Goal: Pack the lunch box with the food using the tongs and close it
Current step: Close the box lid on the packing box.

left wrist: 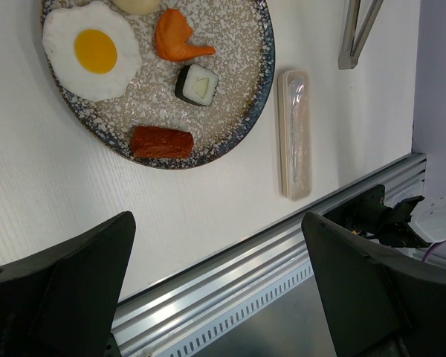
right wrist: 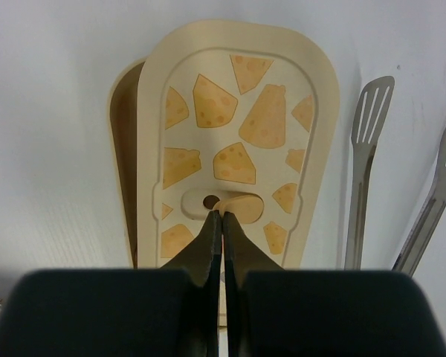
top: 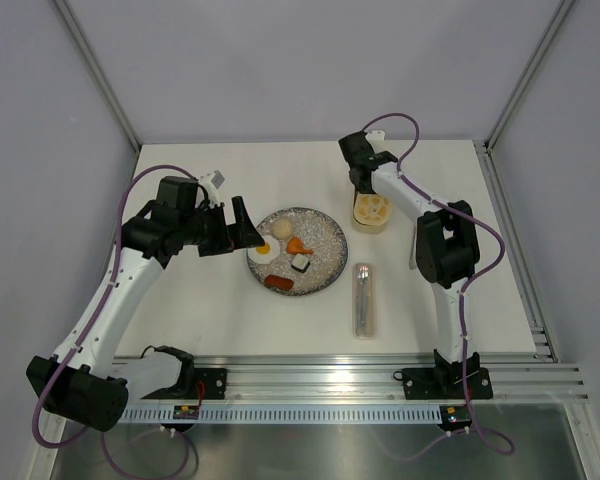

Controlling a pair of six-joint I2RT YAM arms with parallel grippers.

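Observation:
The cream lunch box [right wrist: 123,141] stands on the table to the right of the plate, also seen from above [top: 372,213]. Its cheese-patterned lid [right wrist: 238,111] lies askew over it, leaving a strip of the tub open on the left. My right gripper [right wrist: 221,216] is shut on the lid's small centre tab. The silver tongs [right wrist: 364,171] lie on the table to the lid's right. The food is on the speckled plate [left wrist: 259,89]: fried egg [left wrist: 93,50], orange piece [left wrist: 180,39], sushi roll [left wrist: 197,84], sausage [left wrist: 161,142], bun [left wrist: 136,4]. My left gripper [top: 242,225] hangs open and empty, left of the plate.
A long clear cutlery case [left wrist: 294,134] lies right of the plate, near the table's front edge. The aluminium rail [left wrist: 230,275] runs along that edge below my left fingers [left wrist: 74,286]. The tongs' ends [left wrist: 355,37] show beyond the case.

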